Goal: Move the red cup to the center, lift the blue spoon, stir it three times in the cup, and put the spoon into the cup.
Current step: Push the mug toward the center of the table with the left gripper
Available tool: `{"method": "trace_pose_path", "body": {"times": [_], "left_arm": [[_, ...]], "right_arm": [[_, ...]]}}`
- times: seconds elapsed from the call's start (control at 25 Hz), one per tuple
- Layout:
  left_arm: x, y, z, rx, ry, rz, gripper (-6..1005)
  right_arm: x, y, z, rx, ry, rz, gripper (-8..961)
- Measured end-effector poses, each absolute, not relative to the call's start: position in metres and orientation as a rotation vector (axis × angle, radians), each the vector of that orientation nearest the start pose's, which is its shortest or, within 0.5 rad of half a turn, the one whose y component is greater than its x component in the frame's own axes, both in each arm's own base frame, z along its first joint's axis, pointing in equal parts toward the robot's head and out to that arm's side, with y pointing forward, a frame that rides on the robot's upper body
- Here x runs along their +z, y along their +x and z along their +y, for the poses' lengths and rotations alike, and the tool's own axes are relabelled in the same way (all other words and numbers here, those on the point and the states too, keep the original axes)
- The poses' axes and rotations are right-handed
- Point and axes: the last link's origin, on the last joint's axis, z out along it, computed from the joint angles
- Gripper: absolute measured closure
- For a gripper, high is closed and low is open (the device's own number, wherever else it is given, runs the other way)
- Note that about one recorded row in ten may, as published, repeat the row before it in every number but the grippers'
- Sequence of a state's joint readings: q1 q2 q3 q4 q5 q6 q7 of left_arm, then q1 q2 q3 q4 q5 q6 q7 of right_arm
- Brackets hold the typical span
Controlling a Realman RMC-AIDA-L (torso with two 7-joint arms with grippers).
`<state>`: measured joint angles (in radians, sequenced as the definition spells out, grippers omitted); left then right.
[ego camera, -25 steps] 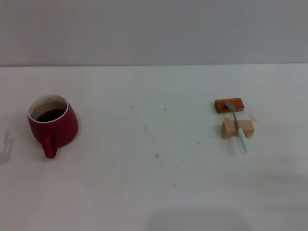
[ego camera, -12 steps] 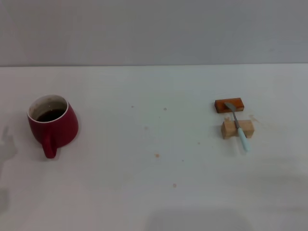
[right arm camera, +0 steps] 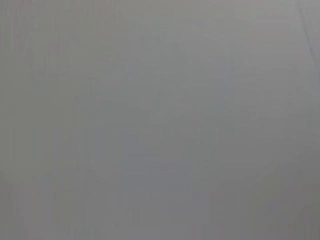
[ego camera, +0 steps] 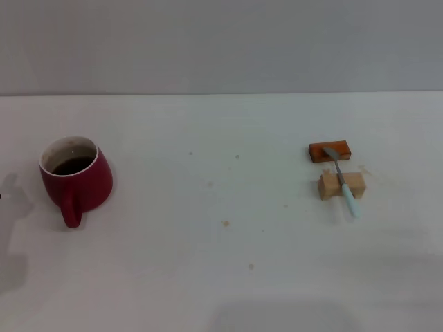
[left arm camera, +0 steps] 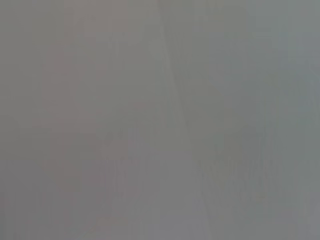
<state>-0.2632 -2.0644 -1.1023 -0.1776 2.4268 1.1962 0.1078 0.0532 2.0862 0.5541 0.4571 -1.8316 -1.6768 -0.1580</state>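
The red cup (ego camera: 75, 178) stands upright at the left of the white table in the head view, its handle toward me and dark liquid inside. At the right lies the blue spoon (ego camera: 344, 183), its grey bowl resting on an orange-brown block (ego camera: 330, 151) and its pale handle laid across a tan wooden block (ego camera: 340, 185). Neither gripper shows in the head view. Both wrist views show only a plain grey surface.
A grey wall runs behind the table's far edge. A soft shadow (ego camera: 15, 221) lies on the table at the left border, beside the cup. Small brown specks dot the tabletop (ego camera: 228, 228) between the cup and the blocks.
The shadow at the left border has grown and spread toward the cup. The cup, the spoon and the blocks have not moved.
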Motion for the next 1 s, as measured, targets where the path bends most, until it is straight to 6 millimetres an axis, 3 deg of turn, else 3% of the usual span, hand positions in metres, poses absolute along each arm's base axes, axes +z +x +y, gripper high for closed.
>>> {"method": "trace_pose_path", "body": {"times": [0.32,0.56,1.0], "left_arm": [[0.01,-0.384,0.294,-0.251,-1.521,-0.361,1001],[0.0,-0.383,0.309,-0.098,-1.605,-0.286,1000],[-0.006,-0.382,0.315,-0.013,-1.68,-0.206,998]], "right_arm": [[0.01,0.335,0.197,0.743,-1.115,0.402,234],[0.01,0.334,0.197,0.748,-1.114,0.399,237],[0.009,0.332,0.194,0.757,-1.119,0.395,242]]}}
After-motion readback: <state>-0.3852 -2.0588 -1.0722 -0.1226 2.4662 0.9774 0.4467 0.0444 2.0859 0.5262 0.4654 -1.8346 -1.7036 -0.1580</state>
